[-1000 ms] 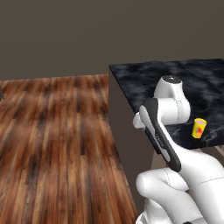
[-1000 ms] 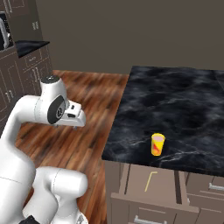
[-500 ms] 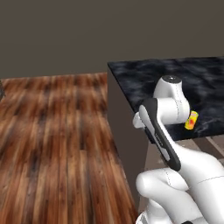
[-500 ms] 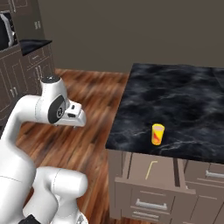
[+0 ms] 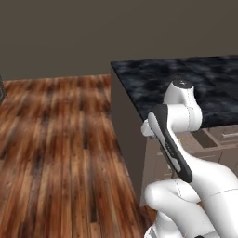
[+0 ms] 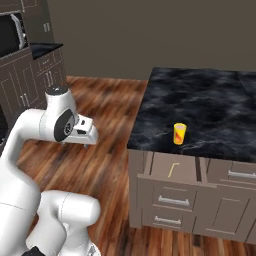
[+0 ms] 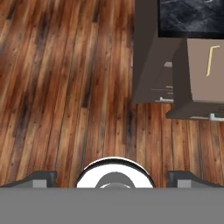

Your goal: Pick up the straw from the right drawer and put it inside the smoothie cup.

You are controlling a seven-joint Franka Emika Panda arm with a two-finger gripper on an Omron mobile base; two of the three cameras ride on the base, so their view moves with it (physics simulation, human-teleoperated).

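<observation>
The smoothie cup [image 6: 179, 134], yellow-orange with a red mark, stands upright near the front edge of the black marble counter [image 6: 210, 95]. Just below it the left drawer [image 6: 150, 176] is pulled out, and the pale straw [image 6: 173, 169] lies flat inside. From the hand view, the drawer [image 7: 199, 94] sits at the upper right with the straw [image 7: 211, 59] in it. My gripper [image 6: 86, 142] hangs over the wood floor, well left of the counter. In the hand view the gripper [image 7: 113, 178] is open, its fingertips [image 7: 42, 177] wide apart and nothing between them.
Grey-brown drawer fronts with silver handles [image 6: 174, 201] line the island below the counter. Dark cabinets and a microwave [image 6: 12, 35] stand at the far left. Wood floor [image 5: 60, 139] spreads left of the island corner [image 5: 122, 93].
Both base views have shifted, so the camera has moved with the base. The cup is now hidden behind my arm in the left base view. The arm's pose looks unchanged.
</observation>
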